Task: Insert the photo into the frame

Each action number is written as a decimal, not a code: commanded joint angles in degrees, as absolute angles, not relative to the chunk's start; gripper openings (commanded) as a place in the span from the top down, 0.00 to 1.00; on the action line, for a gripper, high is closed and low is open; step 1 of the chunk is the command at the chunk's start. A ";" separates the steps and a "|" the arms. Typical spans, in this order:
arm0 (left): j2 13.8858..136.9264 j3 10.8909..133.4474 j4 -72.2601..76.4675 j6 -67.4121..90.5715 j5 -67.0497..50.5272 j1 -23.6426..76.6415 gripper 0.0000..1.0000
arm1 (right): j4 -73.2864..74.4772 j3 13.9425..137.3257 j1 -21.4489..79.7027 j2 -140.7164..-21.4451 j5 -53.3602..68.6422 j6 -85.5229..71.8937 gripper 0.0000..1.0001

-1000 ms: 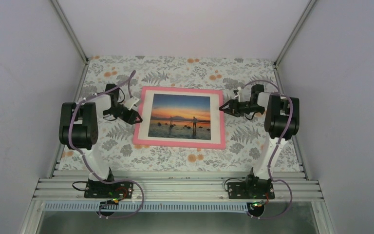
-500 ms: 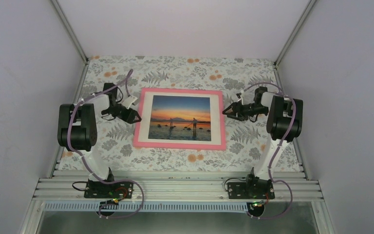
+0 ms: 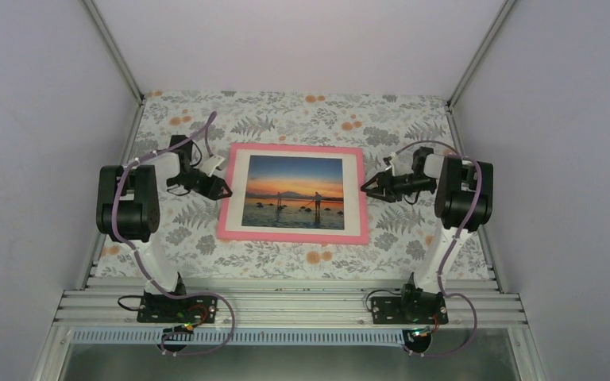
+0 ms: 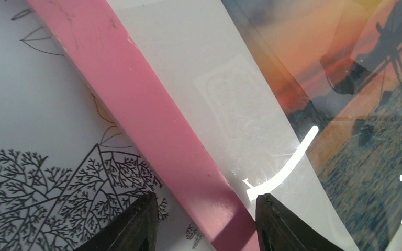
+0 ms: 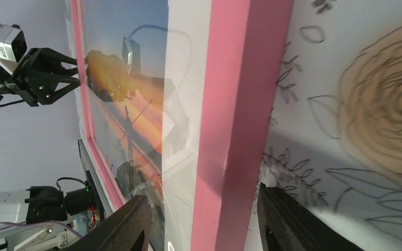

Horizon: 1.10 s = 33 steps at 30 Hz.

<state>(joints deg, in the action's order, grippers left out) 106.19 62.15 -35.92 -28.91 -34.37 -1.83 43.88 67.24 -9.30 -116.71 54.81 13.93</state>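
Left wrist view alone shows scratches on the frame (image 4: 152,120); overhead, left gripper (image 3: 223,190) and right gripper (image 3: 367,188) flank it mid-picture, both spread, elbows bent outward

Table (image 3: 310,111), fern-and-flower patterned top. Item lying directly on it: one pink frame (image 3: 290,236), flat, at the table's middle.

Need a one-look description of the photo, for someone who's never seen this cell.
In the middle of the floral tablecloth lies a large pink frame. Inside it runs a white mat border, and the photo sits within that. It is the only image there: an orange sunset over blue water with small dark figures.
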 commanded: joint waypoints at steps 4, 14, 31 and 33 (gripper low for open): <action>105.30 58.96 -35.40 -29.75 -35.51 -2.72 0.54 | 43.18 62.37 -6.85 -118.97 42.12 14.09 0.47; 103.40 56.29 -34.65 -29.82 -35.60 -2.71 0.56 | 43.07 62.23 -5.62 -118.94 42.26 13.73 0.46; 91.77 66.97 -39.14 -31.09 -23.45 -4.22 0.00 | 47.29 69.50 -12.09 -107.04 43.46 18.21 0.01; 90.24 70.47 -40.51 -31.26 -22.37 -4.22 0.00 | 48.66 73.65 -12.94 -104.90 44.86 19.27 0.00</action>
<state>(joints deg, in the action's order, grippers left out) 94.00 64.23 -38.00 -29.67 -25.78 -4.03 46.35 67.61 -10.83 -109.40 47.18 15.70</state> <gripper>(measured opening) 0.998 0.989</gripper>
